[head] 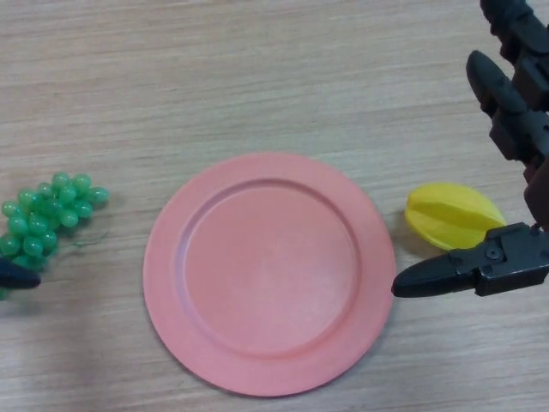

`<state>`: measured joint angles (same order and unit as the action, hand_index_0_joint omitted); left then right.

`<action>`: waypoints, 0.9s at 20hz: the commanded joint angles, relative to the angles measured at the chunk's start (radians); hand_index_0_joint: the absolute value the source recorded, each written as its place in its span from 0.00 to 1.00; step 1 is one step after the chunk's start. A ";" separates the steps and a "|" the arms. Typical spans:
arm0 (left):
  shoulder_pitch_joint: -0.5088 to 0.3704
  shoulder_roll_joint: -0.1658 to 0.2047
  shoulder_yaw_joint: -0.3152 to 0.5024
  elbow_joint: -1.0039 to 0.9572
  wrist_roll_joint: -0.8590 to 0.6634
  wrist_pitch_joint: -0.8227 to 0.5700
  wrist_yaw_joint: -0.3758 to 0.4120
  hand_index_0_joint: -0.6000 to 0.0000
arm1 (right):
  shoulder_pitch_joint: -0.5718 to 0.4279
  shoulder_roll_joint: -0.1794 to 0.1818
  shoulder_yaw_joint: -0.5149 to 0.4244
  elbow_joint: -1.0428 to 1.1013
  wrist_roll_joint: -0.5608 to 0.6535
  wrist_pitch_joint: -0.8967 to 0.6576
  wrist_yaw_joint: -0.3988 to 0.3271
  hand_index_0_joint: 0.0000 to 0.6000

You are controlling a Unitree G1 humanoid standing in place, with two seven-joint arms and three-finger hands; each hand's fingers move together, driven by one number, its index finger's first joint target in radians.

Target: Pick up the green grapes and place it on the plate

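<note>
A bunch of green grapes [47,216] lies on the wooden table at the left edge of the head view. A pink plate [268,273] sits empty in the middle, to the right of the grapes. Only a dark tip of my left hand [17,277] shows at the left edge, just below the grapes and touching or nearly touching them. My right hand [506,154] is at the right edge, fingers straight and spread, thumb pointing towards the plate's right rim. It holds nothing.
A yellow starfruit [452,215] lies right of the plate, between my right hand's thumb and fingers but not gripped. The wooden table [257,77] stretches bare behind the plate.
</note>
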<state>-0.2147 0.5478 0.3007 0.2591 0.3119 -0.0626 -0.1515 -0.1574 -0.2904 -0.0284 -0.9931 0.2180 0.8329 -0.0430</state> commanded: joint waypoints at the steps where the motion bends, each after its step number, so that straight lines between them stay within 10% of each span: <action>1: -0.056 0.081 0.023 0.023 0.083 -0.130 0.102 1.00 | -0.017 -0.029 -0.071 -0.054 0.050 -0.154 -0.025 0.00; 6: -0.063 0.065 -0.027 0.053 0.198 -0.128 0.097 0.92 | -0.010 -0.044 -0.093 -0.054 0.066 -0.158 -0.027 0.00; 9: -0.057 0.045 -0.014 0.021 0.191 -0.104 0.114 0.25 | -0.005 -0.047 -0.103 -0.054 0.072 -0.161 -0.027 0.00; 11: -0.042 0.036 -0.017 -0.006 0.206 -0.077 0.146 0.00 | -0.005 -0.044 -0.110 -0.054 0.069 -0.161 -0.024 0.00; 18: -0.014 0.057 0.016 -0.022 0.282 -0.065 0.173 0.00 | -0.014 -0.024 -0.091 -0.054 0.029 -0.144 -0.004 0.00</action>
<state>-0.2063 0.5248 0.2148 0.2859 0.5774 -0.1055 -0.0573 -0.1454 -0.3006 -0.0803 -0.9933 0.2578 0.8306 -0.0472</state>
